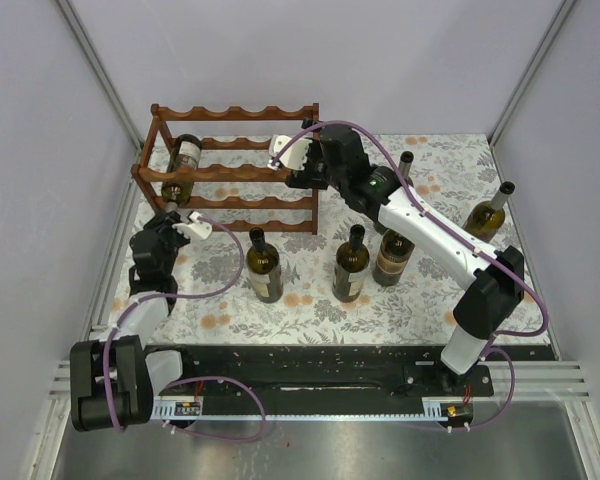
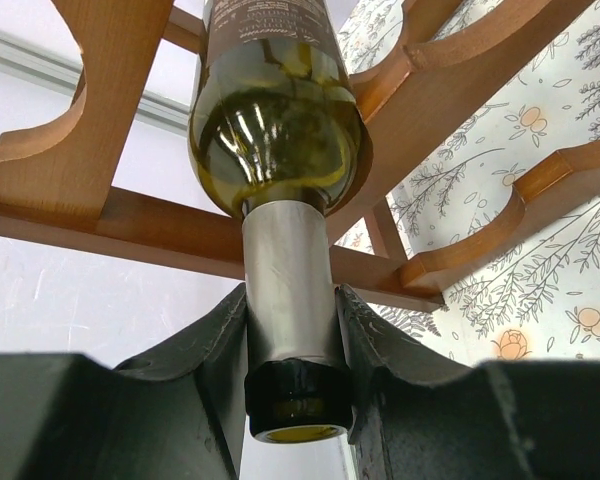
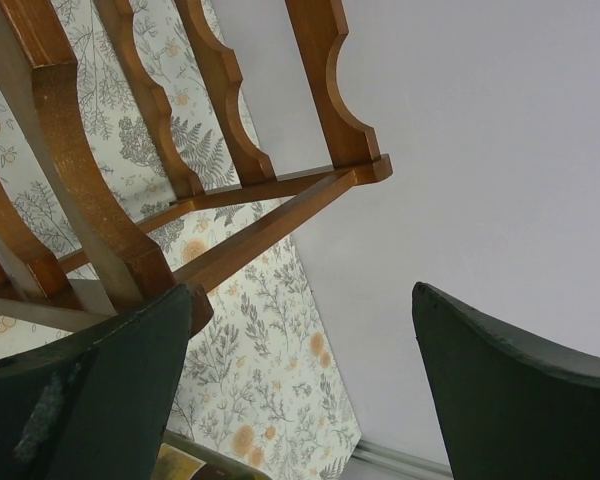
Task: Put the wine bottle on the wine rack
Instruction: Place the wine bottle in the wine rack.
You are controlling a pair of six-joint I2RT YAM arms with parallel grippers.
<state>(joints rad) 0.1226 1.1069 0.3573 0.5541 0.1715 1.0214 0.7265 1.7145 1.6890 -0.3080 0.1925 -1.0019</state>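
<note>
The wine rack point(image 1: 242, 172) stands at the back left of the table. A green wine bottle point(image 1: 185, 158) lies in its left-hand cradle with the neck pointing toward me. My left gripper point(image 1: 174, 211) is shut on that neck. In the left wrist view the silver-foiled neck point(image 2: 286, 285) is pinched between the dark fingers point(image 2: 215, 350), and the bottle's shoulder point(image 2: 275, 130) rests against a scalloped rail point(image 2: 100, 215). My right gripper point(image 1: 288, 163) hovers at the rack's right end. It is open point(image 3: 300, 385) with nothing between its fingers, and a rack post point(image 3: 130, 240) is by its left finger.
Three bottles stand in a row in front of the rack point(image 1: 263, 265), point(image 1: 351, 263), point(image 1: 392, 255). Another bottle point(image 1: 489, 211) stands at the right, and one neck point(image 1: 405, 163) shows behind the right arm. Walls close in on the left, right and back.
</note>
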